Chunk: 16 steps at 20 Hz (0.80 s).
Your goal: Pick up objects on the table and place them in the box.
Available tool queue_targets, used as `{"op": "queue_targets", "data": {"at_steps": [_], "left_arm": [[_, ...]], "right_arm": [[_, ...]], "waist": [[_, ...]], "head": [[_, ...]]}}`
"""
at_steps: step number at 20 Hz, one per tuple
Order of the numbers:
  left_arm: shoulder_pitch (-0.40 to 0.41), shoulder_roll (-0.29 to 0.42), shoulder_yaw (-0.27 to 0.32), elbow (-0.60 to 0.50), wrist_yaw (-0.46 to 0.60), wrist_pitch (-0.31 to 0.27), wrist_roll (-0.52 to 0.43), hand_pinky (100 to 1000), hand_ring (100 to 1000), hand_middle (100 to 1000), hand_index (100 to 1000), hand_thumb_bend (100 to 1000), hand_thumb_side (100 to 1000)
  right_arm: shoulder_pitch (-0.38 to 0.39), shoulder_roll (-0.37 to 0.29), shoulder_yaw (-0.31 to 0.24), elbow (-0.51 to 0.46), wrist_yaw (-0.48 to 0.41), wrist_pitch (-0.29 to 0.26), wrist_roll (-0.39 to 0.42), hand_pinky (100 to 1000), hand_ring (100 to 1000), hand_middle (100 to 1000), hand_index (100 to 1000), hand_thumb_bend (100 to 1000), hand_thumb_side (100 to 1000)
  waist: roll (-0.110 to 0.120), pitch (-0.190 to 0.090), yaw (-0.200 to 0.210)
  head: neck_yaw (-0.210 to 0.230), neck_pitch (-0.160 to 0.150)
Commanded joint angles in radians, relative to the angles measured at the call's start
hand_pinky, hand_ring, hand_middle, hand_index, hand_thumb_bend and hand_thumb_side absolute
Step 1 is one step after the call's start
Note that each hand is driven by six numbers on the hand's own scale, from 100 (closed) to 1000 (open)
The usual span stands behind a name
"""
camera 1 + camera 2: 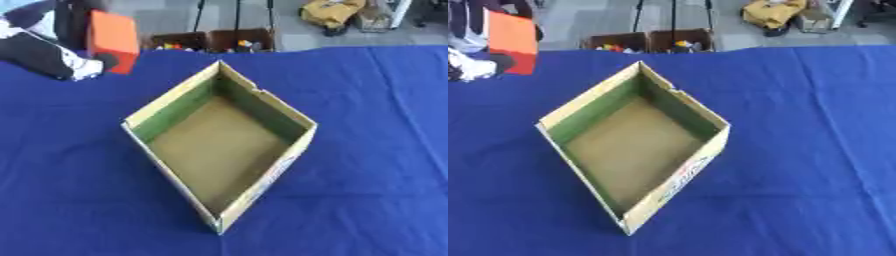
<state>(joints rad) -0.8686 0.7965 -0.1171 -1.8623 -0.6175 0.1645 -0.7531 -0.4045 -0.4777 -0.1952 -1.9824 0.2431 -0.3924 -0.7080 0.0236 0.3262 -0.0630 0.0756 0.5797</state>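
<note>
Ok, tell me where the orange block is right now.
The orange block is in my black-and-white left gripper, held above the far left part of the blue table, up and left of the open cardboard box.

Both views look steeply down from the head onto the blue table [367,150], facing its far edge. The box [302,120] sits mid-frame, fairly near; in the right eye view it lies further left. Both share the table, box, and floor clutter along the top of the frame.
</note>
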Motion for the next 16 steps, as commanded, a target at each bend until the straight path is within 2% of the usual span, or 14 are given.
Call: {"op": "queue_targets", "data": {"at_steps": [1, 8, 16], "left_arm": [[-0.048, -0.026, -0.023, 0.018, 0.002, -0.009, -0.019, 134, 430, 447, 547, 100, 435], [-0.102, -0.148, -0.086, 0.135, -0.036, -0.025, -0.028, 130, 426, 440, 539, 100, 437], [-0.098, -0.292, -0.14, 0.298, -0.136, -0.039, 0.032, 129, 425, 436, 534, 100, 440]], "right_arm": [[-0.013, -0.02, 0.001, -0.018, -0.015, -0.003, 0.004, 757, 704, 754, 738, 100, 645], [-0.021, -0.011, 0.004, -0.018, -0.022, -0.004, 0.01, 758, 704, 755, 738, 100, 642], [-0.034, 0.001, 0.004, -0.018, -0.028, -0.005, 0.011, 758, 704, 756, 737, 100, 628]], "waist": [[0.016, -0.041, -0.005], [0.017, -0.034, -0.025], [0.013, -0.019, -0.036]], "head": [[0.01, 0.004], [0.023, -0.001], [0.033, -0.012]]}}
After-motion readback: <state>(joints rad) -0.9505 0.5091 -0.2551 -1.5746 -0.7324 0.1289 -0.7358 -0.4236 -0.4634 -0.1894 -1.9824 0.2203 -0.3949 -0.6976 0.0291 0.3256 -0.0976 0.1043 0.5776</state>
